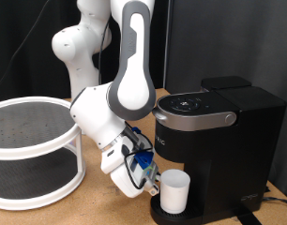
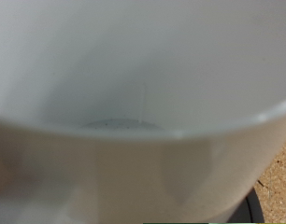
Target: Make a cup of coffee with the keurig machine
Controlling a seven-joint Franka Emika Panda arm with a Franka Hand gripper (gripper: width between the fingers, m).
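So the white mug [image 1: 173,191] is already sitting on the drip tray [image 1: 162,214] of the keurig machine [image 1: 214,141], under the brew head, lid down. No coffee in it from what I can see. The gripper [image 1: 148,180] is right up against the mug's side away from the machine; can't tell if it's clamped or loose.

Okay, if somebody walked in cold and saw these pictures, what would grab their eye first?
Probably the white arm bending low from the exterior view's top, its tool right beside the white cup on the drip tray of the black keurig machine. The wrist view is almost filled by the cup. A white two-tier rack stands at the exterior view's left.
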